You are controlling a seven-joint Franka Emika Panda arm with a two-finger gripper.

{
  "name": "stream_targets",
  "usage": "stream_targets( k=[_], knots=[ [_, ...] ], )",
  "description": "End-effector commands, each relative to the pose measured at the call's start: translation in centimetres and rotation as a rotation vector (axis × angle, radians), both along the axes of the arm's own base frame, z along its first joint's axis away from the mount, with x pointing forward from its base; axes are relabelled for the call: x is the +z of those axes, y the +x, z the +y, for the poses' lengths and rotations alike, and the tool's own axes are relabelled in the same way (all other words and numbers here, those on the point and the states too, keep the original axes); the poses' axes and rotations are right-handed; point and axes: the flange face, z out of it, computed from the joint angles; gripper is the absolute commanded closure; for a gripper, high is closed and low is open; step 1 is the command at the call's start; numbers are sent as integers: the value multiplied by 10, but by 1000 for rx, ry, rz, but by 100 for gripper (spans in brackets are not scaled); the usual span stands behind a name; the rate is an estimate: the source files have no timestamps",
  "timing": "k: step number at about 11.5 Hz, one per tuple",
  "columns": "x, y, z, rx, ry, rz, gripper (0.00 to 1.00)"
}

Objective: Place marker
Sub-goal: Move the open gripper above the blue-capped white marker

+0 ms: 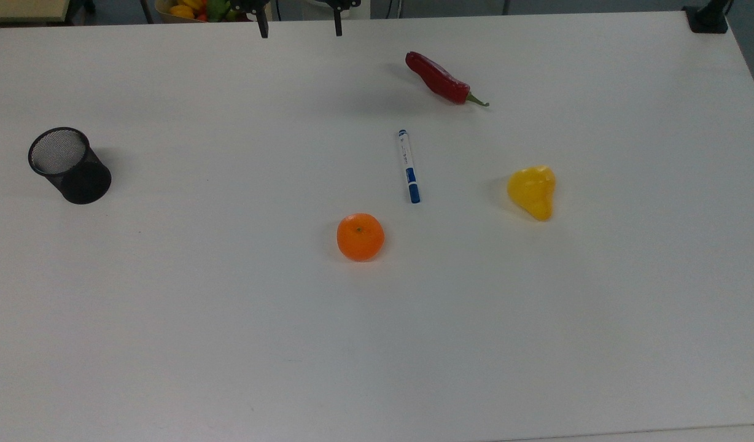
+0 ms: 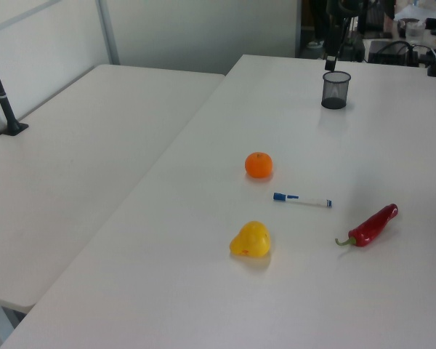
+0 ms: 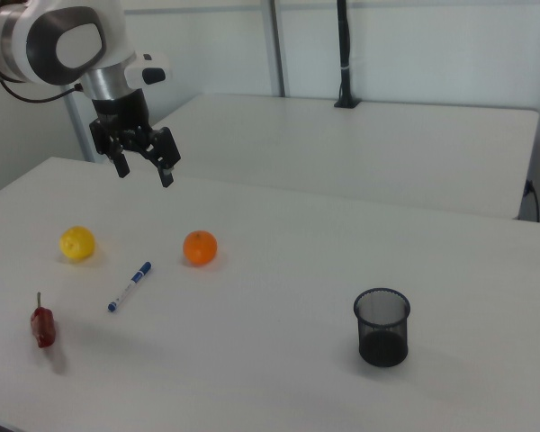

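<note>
My white table [image 1: 229, 337] carries five things, all apart. The marker [image 1: 409, 166] lies flat among an orange [image 1: 360, 237], a yellow pepper [image 1: 532, 191] and a red chilli [image 1: 441, 80]; a black mesh cup [image 1: 69, 165] stands well off.

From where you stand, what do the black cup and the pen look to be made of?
The black cup looks like fine wire mesh, probably metal with a matte black coat: its wall is see-through and the inside shows a grid in the top view. The marker looks like smooth plastic, with a white barrel and a blue cap; I can't be sure of either from looks alone.
</note>
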Motion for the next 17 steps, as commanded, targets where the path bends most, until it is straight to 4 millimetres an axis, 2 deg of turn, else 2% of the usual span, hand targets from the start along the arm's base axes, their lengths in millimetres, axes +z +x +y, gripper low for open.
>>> stream_targets(
  k=[1, 7, 8, 11, 13, 17],
  knots=[
    [2, -1, 1, 14, -11, -14, 0],
    [-6, -1, 3, 27, -13, 3, 0],
    [-9, -2, 15, 47, -12, 9, 0],
    [-31, 1, 39, 93, -18, 26, 0],
    [-45, 5, 47, 106, -22, 51, 0],
    [-86, 18, 77, 142, -32, 96, 0]
  ],
)
